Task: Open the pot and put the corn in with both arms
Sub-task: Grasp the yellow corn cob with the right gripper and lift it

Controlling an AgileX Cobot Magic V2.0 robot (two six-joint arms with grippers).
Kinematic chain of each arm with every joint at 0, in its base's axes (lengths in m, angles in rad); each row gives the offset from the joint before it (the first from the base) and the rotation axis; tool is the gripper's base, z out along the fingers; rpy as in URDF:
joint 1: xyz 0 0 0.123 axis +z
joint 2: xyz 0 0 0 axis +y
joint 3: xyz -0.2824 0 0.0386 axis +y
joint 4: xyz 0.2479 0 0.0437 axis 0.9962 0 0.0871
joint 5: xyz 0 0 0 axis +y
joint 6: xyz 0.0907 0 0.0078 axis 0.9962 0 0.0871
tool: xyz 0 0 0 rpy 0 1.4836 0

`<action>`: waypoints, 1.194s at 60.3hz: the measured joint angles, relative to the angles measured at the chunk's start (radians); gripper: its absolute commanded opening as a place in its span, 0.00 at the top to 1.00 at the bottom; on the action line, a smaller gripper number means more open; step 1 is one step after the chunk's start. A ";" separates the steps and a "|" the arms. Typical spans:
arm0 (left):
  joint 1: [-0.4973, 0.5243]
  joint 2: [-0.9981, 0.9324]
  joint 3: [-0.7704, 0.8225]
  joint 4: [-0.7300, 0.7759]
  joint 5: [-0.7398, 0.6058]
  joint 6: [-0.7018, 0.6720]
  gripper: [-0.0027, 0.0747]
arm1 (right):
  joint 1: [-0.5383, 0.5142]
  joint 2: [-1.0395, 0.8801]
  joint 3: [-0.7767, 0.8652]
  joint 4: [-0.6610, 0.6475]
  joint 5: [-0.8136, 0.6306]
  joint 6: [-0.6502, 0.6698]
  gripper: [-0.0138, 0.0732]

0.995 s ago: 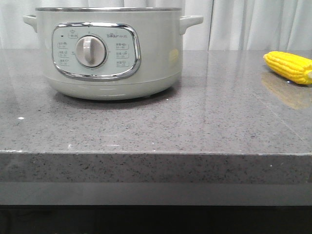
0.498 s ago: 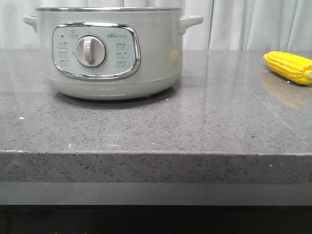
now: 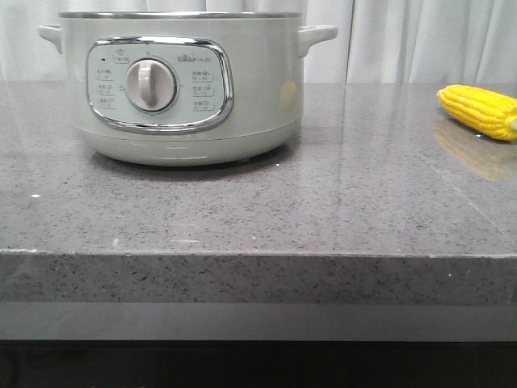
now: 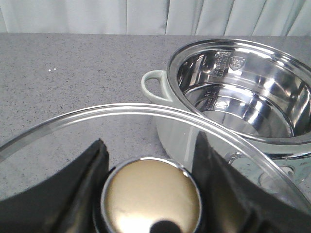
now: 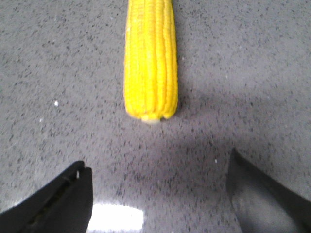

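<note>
On the pot's (image 3: 178, 85) control panel (image 3: 159, 84) you'll find small printed labels around the dial (image 3: 150, 85); none is sharp enough to read.

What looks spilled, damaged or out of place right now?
Nothing stands out. The pot stands open, its steel inside bare. The left gripper holds the glass lid by its knob. The corn lies whole on the counter, ahead of the right gripper, jaws spread.

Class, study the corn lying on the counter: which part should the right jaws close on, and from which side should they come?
Grip the corn across its middle, coming straight down from above. It lies flat on the counter, a long slim cylinder, so its two long sides are free. The right gripper is open, short of the cob's blunt end; move forward along the cob before closing.
</note>
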 measured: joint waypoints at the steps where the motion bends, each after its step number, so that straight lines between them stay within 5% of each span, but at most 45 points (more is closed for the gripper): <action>1: 0.000 0.000 0.000 0.000 0.000 0.000 0.65 | 0.000 0.012 -0.011 0.000 0.004 0.000 0.17; 28: 0.000 0.000 0.000 0.000 0.000 0.000 0.65 | 0.000 0.343 -0.321 0.081 0.094 -0.054 0.17; 65: 0.000 0.000 0.000 0.000 0.000 0.000 0.65 | 0.000 0.506 -0.411 0.083 0.116 -0.067 0.17; 72: 0.000 0.000 0.000 0.000 0.000 0.000 0.65 | 0.000 0.507 -0.411 0.083 0.129 -0.068 0.30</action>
